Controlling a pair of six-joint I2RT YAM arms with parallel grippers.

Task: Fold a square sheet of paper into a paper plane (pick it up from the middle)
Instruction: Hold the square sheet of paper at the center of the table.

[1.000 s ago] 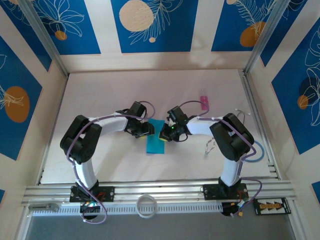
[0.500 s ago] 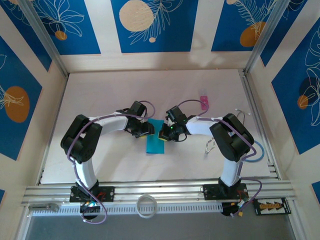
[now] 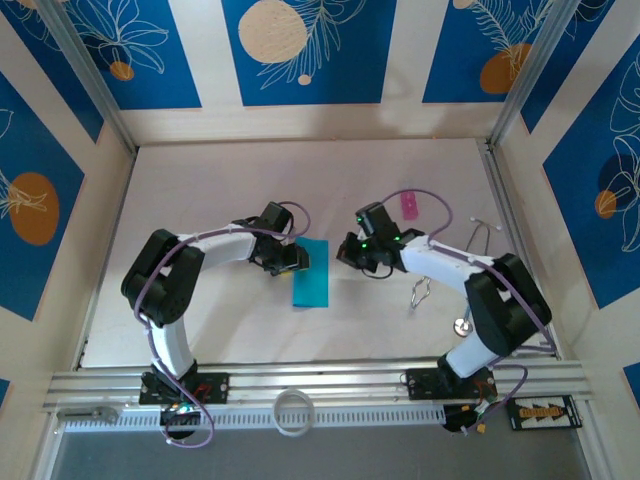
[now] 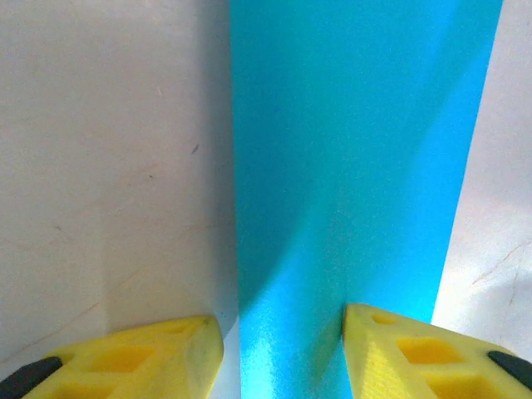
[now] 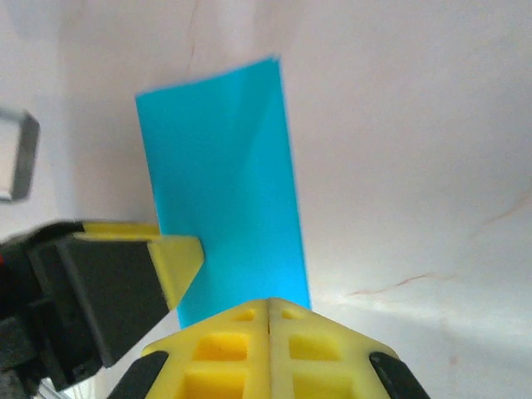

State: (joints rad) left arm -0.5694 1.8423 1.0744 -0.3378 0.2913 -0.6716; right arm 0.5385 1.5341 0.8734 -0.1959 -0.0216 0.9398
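The square sheet of paper (image 3: 311, 273) lies on the table as a cyan-blue upright rectangle, narrower than it is long. My left gripper (image 3: 298, 258) is open at its upper left edge. In the left wrist view one fingertip (image 4: 411, 353) rests on the sheet of paper (image 4: 349, 166), while the other stands on the bare table beside the sheet's edge. My right gripper (image 3: 343, 255) is shut and empty, a short way right of the sheet. In the right wrist view its closed jaws (image 5: 270, 320) sit just short of the paper (image 5: 220, 183), with the left gripper's finger (image 5: 174, 258) beside them.
A small pink object (image 3: 409, 203) lies at the back right. A bent metal clip (image 3: 421, 291) and a small round washer (image 3: 462, 326) lie near the right arm. A white ring (image 3: 293, 411) sits on the front rail. Patterned walls enclose the table.
My right gripper has drawn back to the right, off the paper's edge, and its arm has swung outward. The left gripper and the paper have stayed put.
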